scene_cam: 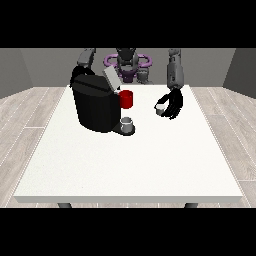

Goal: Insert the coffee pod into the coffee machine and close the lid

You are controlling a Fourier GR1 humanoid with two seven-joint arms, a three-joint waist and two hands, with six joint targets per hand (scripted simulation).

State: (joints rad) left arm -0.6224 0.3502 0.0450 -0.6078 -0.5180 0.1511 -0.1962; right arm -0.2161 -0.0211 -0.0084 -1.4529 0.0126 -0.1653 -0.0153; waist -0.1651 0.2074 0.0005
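Left of frame centre: black coffee machine [94,107] sits on the white table [130,160], lid [111,78] tipped up and back, so the pod slot should be reachable from above; slot interior not visible from here, can't say what's in it. Robot hand at the view's left is partly hidden behind the machine, only its arm [86,59] and part of the hand show at upper left, so its state can't be told. At the machine's front foot, a small grey cup [127,123] stands on the drip tray; contents not visible. Just above it, the machine's red pod holder, contents also hidden. Right of centre: robot hand at the view's right [172,104] is low over the table, fingers curled round the small grey coffee pod [160,109], well apart from the machine. Step in hand looks like grasp-and-carry: lift straight up first, keep the pod upright, travel left to above the red pod holder, come in over the open slot from above, stay clear of the raised lid. Lid not yet closed.
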